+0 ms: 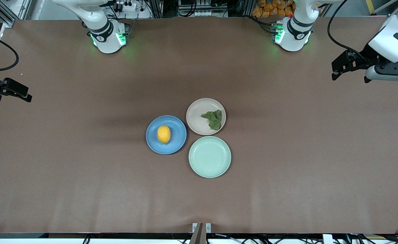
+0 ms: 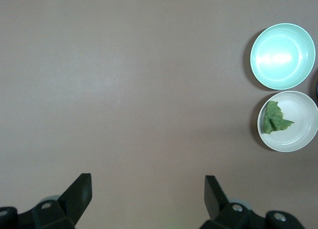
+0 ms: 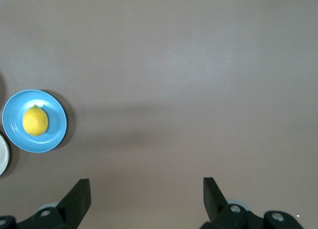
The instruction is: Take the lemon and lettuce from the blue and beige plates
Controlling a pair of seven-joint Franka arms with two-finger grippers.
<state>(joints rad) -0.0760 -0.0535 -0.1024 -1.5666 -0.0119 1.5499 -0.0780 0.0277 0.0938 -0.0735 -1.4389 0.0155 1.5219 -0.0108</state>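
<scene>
The lemon (image 1: 164, 134) lies on the blue plate (image 1: 154, 145) at the table's middle. The lettuce (image 1: 213, 119) lies on the beige plate (image 1: 197, 118), which touches the blue plate and sits toward the left arm's end. My left gripper (image 1: 336, 73) hangs open and empty over bare table at the left arm's end; its wrist view shows the open gripper (image 2: 148, 189), the lettuce (image 2: 275, 118) and the beige plate (image 2: 298, 134). My right gripper (image 1: 24, 96) hangs open and empty over bare table at the right arm's end; its wrist view shows the open gripper (image 3: 147, 189), the lemon (image 3: 35, 121) and the blue plate (image 3: 52, 134).
An empty mint-green plate (image 1: 209, 156) sits nearer to the front camera than the beige plate and nearly touches it; it also shows in the left wrist view (image 2: 282, 56). Brown table surface (image 1: 83, 169) surrounds the plates.
</scene>
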